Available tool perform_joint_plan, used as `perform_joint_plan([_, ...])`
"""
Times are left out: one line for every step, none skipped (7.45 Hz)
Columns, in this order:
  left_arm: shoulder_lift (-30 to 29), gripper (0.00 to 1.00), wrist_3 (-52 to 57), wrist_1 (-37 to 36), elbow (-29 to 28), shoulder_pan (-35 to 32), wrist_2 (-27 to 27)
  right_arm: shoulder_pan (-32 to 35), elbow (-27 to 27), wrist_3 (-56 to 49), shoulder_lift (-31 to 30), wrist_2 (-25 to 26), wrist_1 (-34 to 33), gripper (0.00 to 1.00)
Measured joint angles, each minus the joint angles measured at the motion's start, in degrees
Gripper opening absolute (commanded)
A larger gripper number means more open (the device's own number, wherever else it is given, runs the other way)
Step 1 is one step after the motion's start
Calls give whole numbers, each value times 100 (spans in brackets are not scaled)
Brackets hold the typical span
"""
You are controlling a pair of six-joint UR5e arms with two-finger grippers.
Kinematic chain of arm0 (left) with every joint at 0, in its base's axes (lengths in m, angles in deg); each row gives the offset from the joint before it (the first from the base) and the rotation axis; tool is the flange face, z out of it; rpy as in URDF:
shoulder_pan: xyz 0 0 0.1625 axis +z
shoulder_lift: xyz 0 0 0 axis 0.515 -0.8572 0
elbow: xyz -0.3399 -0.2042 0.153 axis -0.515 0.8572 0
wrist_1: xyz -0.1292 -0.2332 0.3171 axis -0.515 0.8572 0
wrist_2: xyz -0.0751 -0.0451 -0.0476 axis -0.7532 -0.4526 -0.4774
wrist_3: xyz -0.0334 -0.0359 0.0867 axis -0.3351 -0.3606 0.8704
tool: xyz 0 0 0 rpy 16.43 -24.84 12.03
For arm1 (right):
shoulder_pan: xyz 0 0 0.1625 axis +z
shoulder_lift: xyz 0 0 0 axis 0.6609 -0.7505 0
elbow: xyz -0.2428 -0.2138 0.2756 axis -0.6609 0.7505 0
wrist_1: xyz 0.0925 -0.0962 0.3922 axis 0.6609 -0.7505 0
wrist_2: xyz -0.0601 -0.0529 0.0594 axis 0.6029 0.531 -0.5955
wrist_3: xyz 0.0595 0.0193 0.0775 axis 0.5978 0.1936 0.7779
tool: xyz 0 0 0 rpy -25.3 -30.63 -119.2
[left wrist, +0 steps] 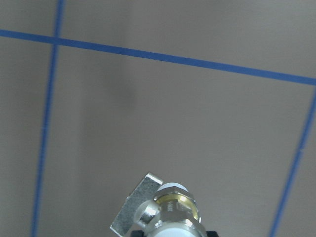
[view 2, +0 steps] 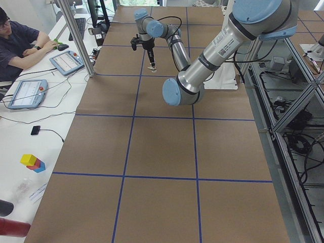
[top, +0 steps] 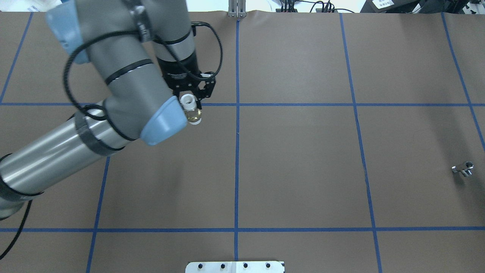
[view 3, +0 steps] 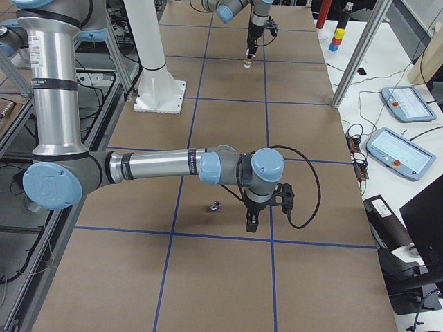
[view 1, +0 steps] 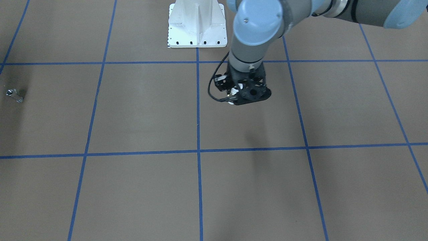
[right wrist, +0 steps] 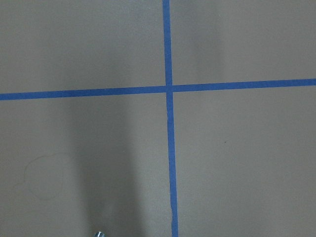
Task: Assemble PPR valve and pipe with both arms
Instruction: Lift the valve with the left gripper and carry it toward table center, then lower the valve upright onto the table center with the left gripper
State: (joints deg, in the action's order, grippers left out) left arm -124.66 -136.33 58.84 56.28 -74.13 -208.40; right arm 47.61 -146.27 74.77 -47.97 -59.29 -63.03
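Where the left gripper ends, its two black fingers are clamped on the upper white collar of the PPR valve. The valve hangs below the fingertips, brass middle and lower white collar exposed, clear of the table. In the left wrist view the pale side handle juts to the valve's left. The hold sits near the crossing of two blue tape lines, on the robot's left half of the surface. The right gripper appears only in the exterior right view, pointing down close above the table; whether its fingers are spread or closed cannot be told, and nothing is seen in them. The pipe, a small silvery piece, lies on the table near this gripper, off to one side and not touching it. It shows as a sliver at the bottom edge of the right wrist view. Valve and pipe are well apart, at opposite ends of the table. White pedestal base: at the robot's edge.
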Motion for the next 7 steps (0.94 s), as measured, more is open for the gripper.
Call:
perform_joint_plan([-381,0,-133,532,-752,68,4,-1,3,-8,93,6,-2,99])
perform_joint_plan([-581,0,-192,985,-1289,109,10,-3,7,-11,114,9,-1,99])
perform_joint_plan([-664,0,-212,1343,-1640,145,33,-3,16,-13,76,3,1,99])
perform_joint_plan([-690,0,-212,1589,-1865,207,67,-3,20,-19,38,-4,1,99])
perform_joint_plan([-691,0,-208,1777,-2029,322,130,-3,12,-20,23,-9,2,99])
perform_joint_plan([-694,0,-205,1919,-2151,451,252,-3,10,-19,19,-16,2,99])
perform_joint_plan([-693,0,-200,1994,-2235,548,350,-3,10,-15,17,-24,0,99])
